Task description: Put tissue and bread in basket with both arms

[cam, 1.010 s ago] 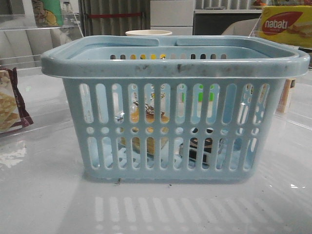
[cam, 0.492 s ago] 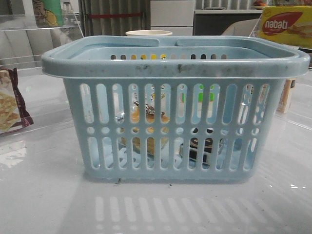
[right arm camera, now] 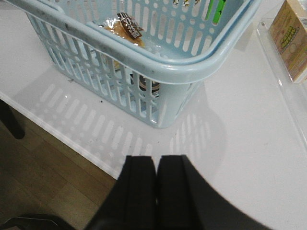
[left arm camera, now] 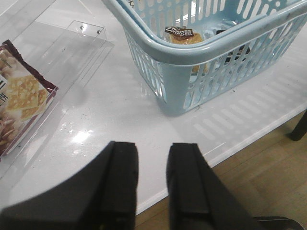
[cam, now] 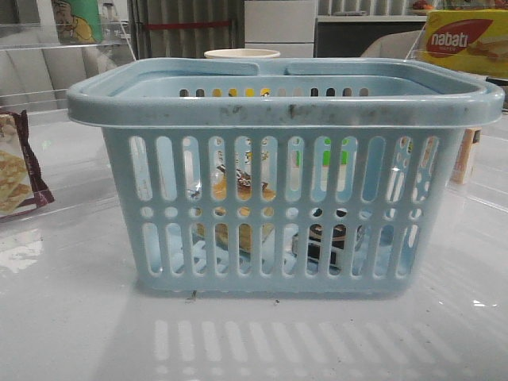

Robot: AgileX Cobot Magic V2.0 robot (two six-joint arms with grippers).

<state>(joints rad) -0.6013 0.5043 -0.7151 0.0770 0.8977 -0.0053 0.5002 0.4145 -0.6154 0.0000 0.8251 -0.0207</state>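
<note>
Front view shows the light-blue basket (cam: 286,171) standing in the middle of the white table (cam: 71,325). Through its slots the bread (cam: 238,194) is visible, a golden-brown packet lying inside toward 9 o'clock of the basket floor. The tissue (cam: 329,238), a dark low pack, lies inside too, toward 3 o'clock and lower. At 9 o'clock from the basket, well apart, a maroon-edged cracker packet (cam: 16,163) lies on the table. At 1 o'clock, far behind, there is a yellow nabati box (cam: 464,40). No arm is seen in this view.

Left wrist view shows the left gripper (left arm camera: 152,184) above the table edge, its two black fingers apart with a clear gap and nothing between them. From the gripper, the basket is at 1 o'clock, and the bread with its dark label lies inside it. The cracker packet is at 10 o'clock.

Right wrist view shows the right gripper (right arm camera: 156,191) with fingers pressed together, holding nothing. The basket is at 11 o'clock from it, with the bread inside. The tissue shows only as a dark shape through the slots of the near wall. A carton (right arm camera: 290,36) stands at 2 o'clock.
</note>
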